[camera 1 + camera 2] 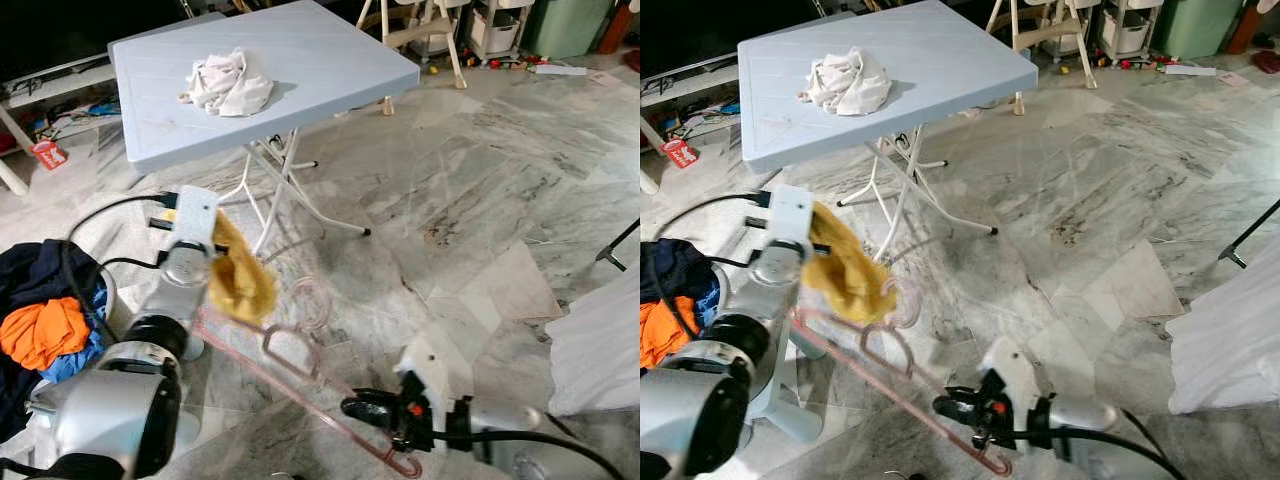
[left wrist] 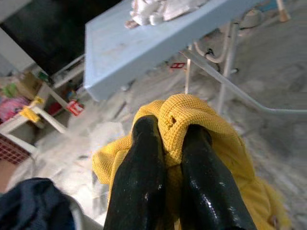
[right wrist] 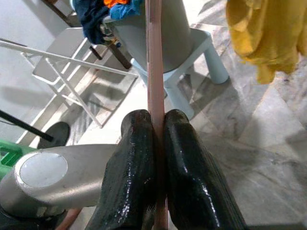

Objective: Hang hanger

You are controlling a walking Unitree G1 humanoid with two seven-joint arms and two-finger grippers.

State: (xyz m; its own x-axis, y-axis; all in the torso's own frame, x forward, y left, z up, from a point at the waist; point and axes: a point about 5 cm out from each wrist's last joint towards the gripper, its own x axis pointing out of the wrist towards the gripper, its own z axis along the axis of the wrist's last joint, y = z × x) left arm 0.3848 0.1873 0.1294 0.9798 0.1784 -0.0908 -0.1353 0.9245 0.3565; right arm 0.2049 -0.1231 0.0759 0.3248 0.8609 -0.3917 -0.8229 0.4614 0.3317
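Note:
A clear pink plastic hanger slants low over the marble floor in front of me. My right gripper is shut on its shoulder arm, which the right wrist view shows as a pink rod pinched between the two black fingers. A yellow knitted garment hangs from my left gripper, which is shut on a fold of it. The yellow cloth dangles beside the hanger's upper end and its curled hook.
A light blue folding table stands ahead with a crumpled white cloth on it. A heap of dark blue and orange clothes lies at my left. White fabric sits at the right edge. A pale blue stool stands nearby.

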